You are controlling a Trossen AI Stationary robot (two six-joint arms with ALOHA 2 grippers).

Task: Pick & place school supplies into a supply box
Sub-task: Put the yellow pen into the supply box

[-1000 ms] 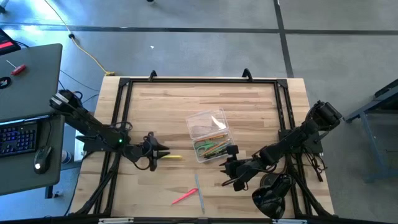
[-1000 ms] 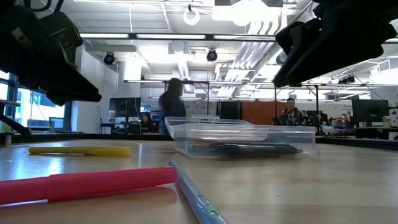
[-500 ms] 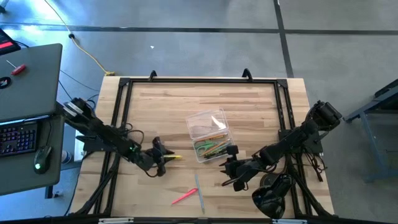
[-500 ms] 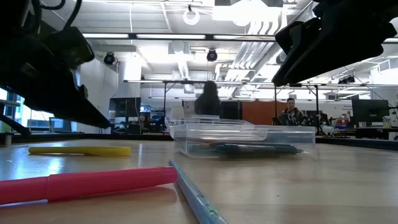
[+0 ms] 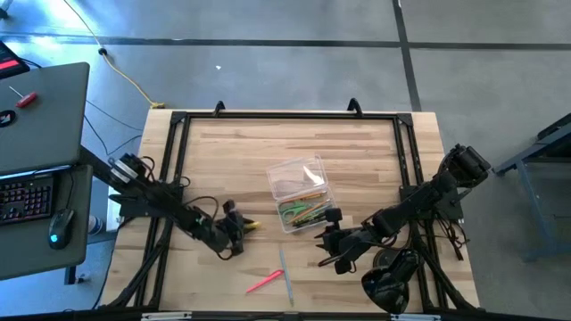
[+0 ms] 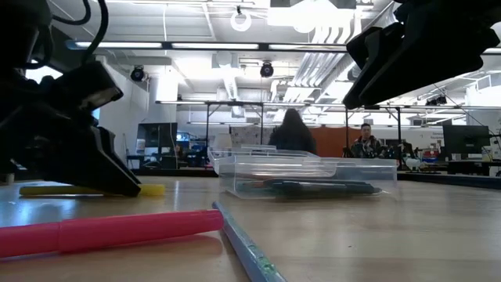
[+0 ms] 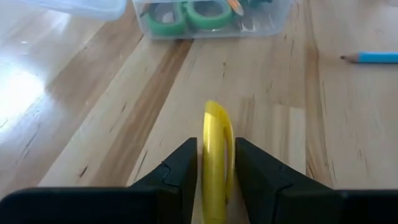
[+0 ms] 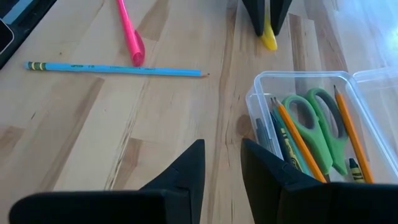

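The yellow pen (image 7: 216, 134) lies flat on the table, left of the clear supply box (image 5: 302, 194). My left gripper (image 7: 216, 163) is low on the table near the pen's right end. It is open by about the pen's width, one finger on each side. The box holds green-handled scissors (image 8: 317, 121), pencils and pens. A pink pen (image 5: 265, 283) and a light blue pencil (image 5: 285, 276) lie near the table's near edge. My right gripper (image 5: 326, 248) hangs above the table off the box's near right corner, slightly open, holding nothing. My left gripper straddles the yellow pen near its right end from above, slanting down from the table's left, fingers lying along the pen. The fingers (image 7: 186, 168) stand close against its sides; I cannot tell whether they touch it. The pen rests flat on the table.
The box's clear lid (image 5: 291, 175) lies open on its far side. A bulky black object (image 5: 390, 282) sits at the near right corner, by the right arm. A black frame (image 5: 285, 116) runs round the table's edges. A laptop and keyboard sit on a desk to the left.
My left gripper has moved toward the table's right and near edge and come down low onto the yellow pen near its right end. The pen lies where it was. My right arm has kept still.
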